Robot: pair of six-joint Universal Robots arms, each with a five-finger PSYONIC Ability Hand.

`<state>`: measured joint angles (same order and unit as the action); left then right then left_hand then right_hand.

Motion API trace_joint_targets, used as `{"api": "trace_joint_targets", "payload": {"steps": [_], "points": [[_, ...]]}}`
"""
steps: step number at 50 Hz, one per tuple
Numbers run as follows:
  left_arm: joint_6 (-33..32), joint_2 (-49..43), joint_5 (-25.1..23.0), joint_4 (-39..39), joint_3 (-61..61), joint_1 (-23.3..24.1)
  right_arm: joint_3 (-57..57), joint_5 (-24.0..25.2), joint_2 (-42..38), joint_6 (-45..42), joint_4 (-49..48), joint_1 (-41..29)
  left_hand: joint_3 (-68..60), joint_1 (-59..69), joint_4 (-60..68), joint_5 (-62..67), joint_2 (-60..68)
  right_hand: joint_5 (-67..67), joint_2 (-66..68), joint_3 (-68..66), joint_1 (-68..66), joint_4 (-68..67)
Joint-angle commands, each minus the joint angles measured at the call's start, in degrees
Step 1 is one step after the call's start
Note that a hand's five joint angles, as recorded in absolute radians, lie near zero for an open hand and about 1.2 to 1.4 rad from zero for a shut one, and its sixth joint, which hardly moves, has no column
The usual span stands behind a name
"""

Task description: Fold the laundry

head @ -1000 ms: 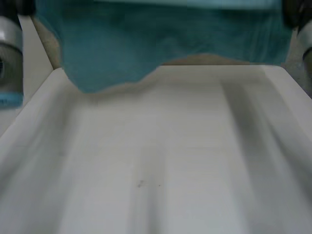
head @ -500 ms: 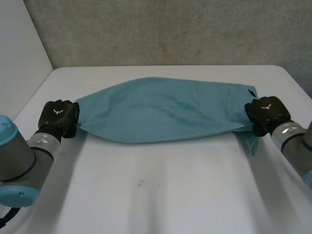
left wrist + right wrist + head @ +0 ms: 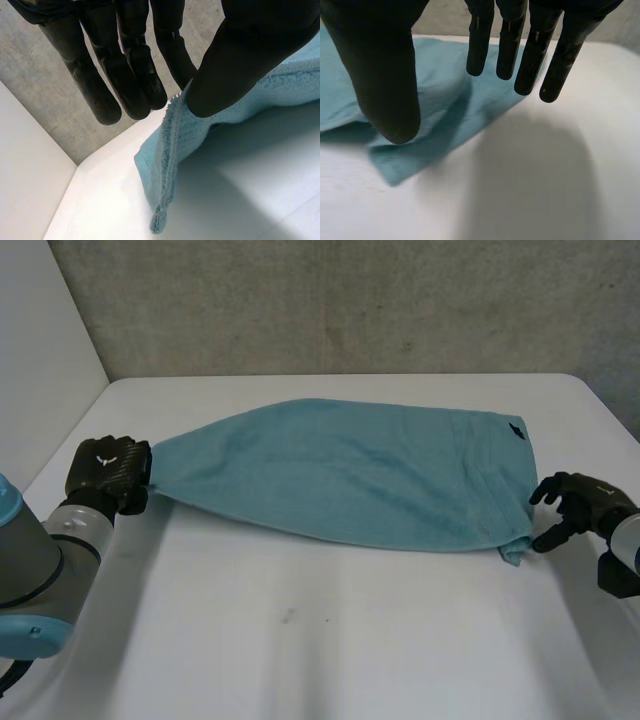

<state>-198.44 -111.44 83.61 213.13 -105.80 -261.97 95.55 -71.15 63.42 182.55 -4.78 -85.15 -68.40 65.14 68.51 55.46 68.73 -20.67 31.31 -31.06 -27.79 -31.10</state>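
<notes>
A teal towel (image 3: 350, 475) lies folded lengthwise across the far half of the white table (image 3: 330, 640). My left hand (image 3: 108, 472) is at the towel's left end. In the left wrist view its thumb (image 3: 235, 65) pinches the fringed edge of the towel (image 3: 172, 145) against the fingers, and the corner hangs below. My right hand (image 3: 575, 508) rests just right of the towel's right end, open and apart from the cloth. In the right wrist view its fingers (image 3: 550, 60) are straight and spread, with the towel's corner (image 3: 440, 85) lying beneath them.
A small black tag (image 3: 516, 430) sits at the towel's far right corner. A grey wall (image 3: 350, 300) rises behind the table's far edge, and a white panel (image 3: 40, 340) stands at the left. The near half of the table is bare.
The towel came down from in front of the camera onto the table. My right hand has let go of its right end and drawn away; the left hand keeps its grip.
</notes>
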Motion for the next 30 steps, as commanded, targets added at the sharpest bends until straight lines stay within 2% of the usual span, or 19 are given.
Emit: {"api": "trace_joint_targets", "payload": {"steps": [1, 18, 26, 30], "points": [[0.1, 0.1, 0.1, 0.0, 0.4, -0.2, -0.4, 3.4, -1.5, 5.2, 0.3, -0.2, -11.6, 14.9, 11.5, 14.5, 11.3, -5.3, 4.7, -4.9, -8.2, -4.9], [0.0, 0.1, 0.1, 0.1, 1.6, -1.9, -1.2, 2.5, -4.3, 4.4, -0.3, -0.6, -11.6, 14.9, 11.5, 14.5, 11.3, -9.7, 9.0, -9.3, -12.6, -9.3], [0.2, 0.1, 0.6, 0.3, 3.4, -3.2, -3.4, -0.9, -6.6, 4.1, -0.2, -3.3, -11.6, 14.9, 11.5, 14.5, 11.3, -8.7, 8.0, -8.3, -11.6, -8.3], [0.1, 0.0, 0.6, 0.5, 3.6, -3.3, -3.6, -2.0, -6.8, 4.1, -0.1, -5.0, -11.6, 14.9, 11.5, 14.5, 11.3, -4.2, 3.5, -3.8, -7.0, -3.7]]}}
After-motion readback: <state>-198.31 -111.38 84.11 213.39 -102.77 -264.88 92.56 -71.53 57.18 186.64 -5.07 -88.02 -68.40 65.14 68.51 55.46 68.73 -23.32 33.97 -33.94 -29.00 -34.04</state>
